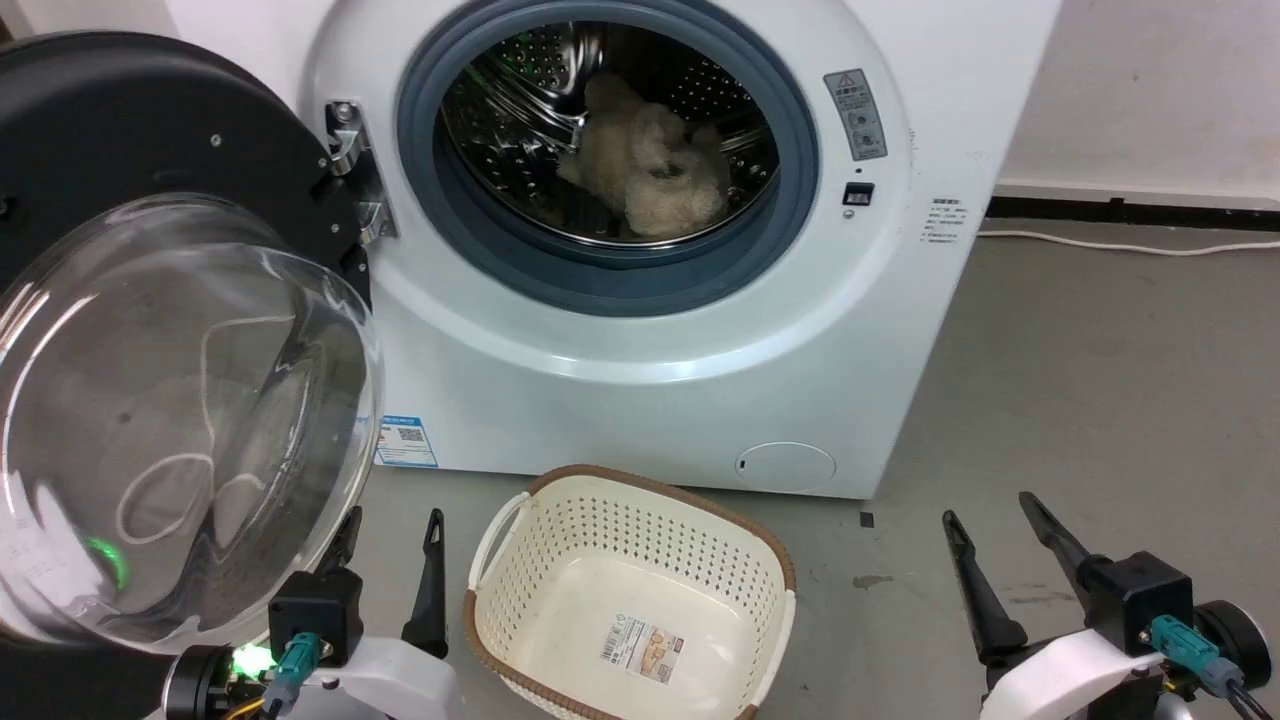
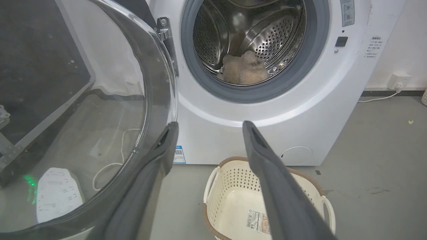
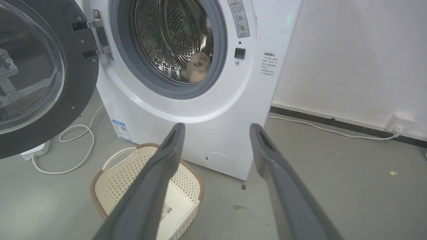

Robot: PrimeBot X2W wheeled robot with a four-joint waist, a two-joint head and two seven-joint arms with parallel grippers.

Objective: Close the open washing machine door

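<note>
Grey concrete floor (image 1: 1100,400) under a white washer (image 1: 620,400). Head view: washing machine door (image 1: 180,350), glossy black rim, bulging clear bowl, stands open at nine o'clock. Beige fluff (image 1: 645,165) lies in the steel drum (image 1: 520,90), and a perforated cream basket (image 1: 560,500) sits at six. Wrist views: left tool (image 2: 210,125) and right tool (image 3: 217,126) both gape apart.

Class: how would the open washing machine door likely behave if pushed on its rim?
The washing machine door probably swings as one rigid piece about its metal hinge. Its glossy rim may be slippery; the large glass bowl suggests weight.
</note>
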